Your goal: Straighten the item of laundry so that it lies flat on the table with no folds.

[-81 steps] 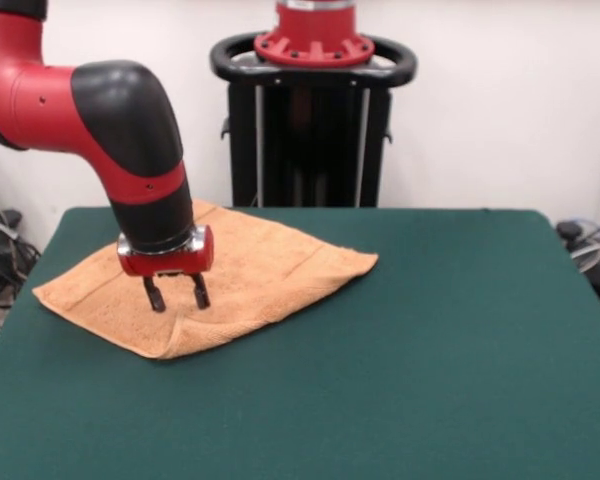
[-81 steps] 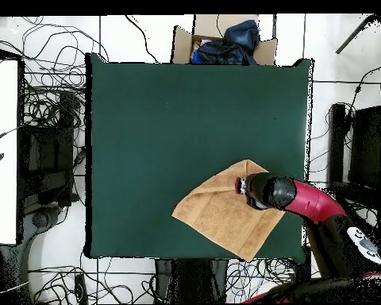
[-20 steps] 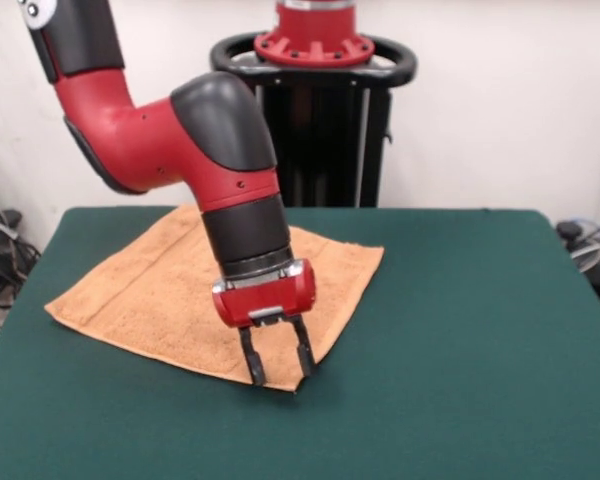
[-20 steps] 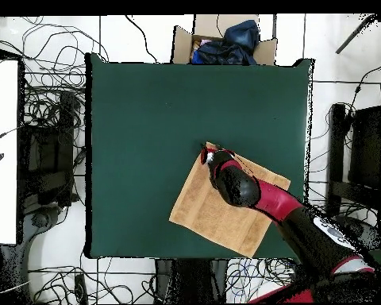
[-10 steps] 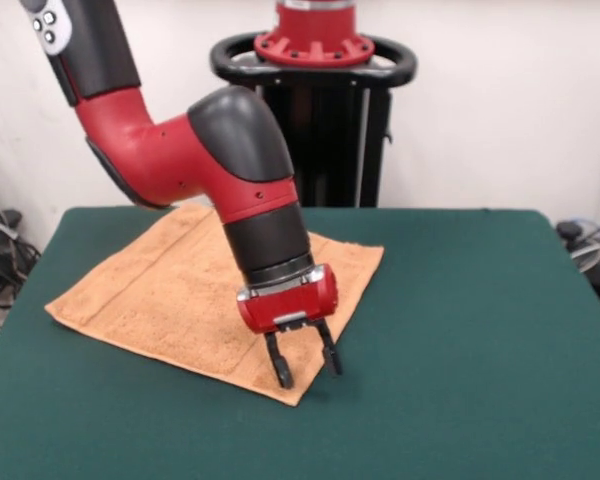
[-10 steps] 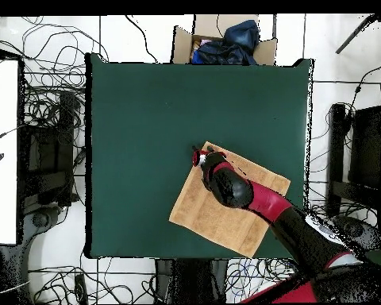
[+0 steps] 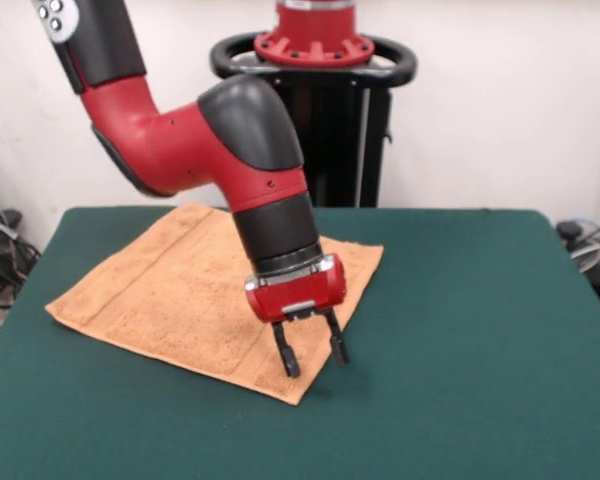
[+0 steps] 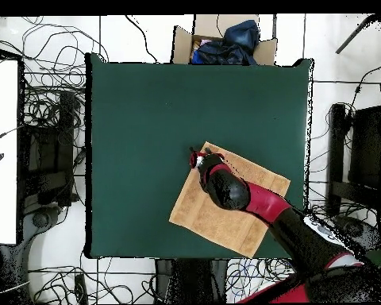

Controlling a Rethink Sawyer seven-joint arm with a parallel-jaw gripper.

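Peach towel (image 7: 195, 295) lies spread flat on the green table (image 7: 460, 330), left-centre of the front frame; in the overhead frame it sits lower right of centre (image 8: 225, 202), rotated to the table (image 8: 146, 119) edges. My gripper (image 7: 311, 351) hangs above the towel's corner nearest the camera in the front frame, fingers (image 7: 288, 360) spread apart and released, holding nothing. One fingertip over cloth, the other over bare felt.

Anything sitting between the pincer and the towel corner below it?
No. In the front view the open pincer hangs over the towel's near corner with only air between; nothing lies on that corner.
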